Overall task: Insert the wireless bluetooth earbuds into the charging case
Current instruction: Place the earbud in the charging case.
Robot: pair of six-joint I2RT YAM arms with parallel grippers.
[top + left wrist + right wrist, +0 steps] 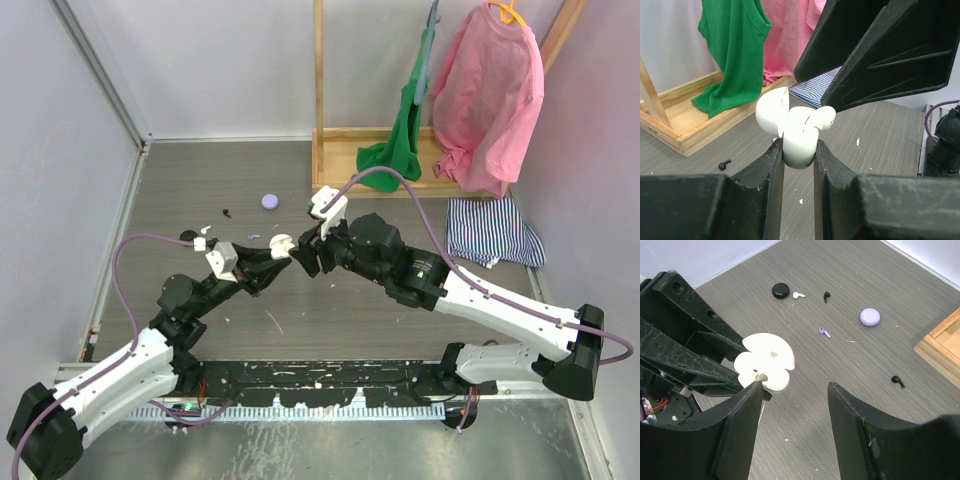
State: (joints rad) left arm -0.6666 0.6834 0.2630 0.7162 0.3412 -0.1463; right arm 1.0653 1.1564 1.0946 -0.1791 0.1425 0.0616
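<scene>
Left end effector (799, 147) clamps the open white case (789, 131), earbud (823, 118) inside; right end effector (795, 386) half-open.

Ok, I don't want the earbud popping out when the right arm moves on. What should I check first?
1. Grip of left pincer on white case: ok.
2. The lid open: ok.
3. The white earbud fully down in its socket: not ok, it sits above the rim.
4. The right pincer open, holding nothing: ok.
5. Spare lilac earbud and black earbud lying on the table, clear of both arms: ok.
</scene>
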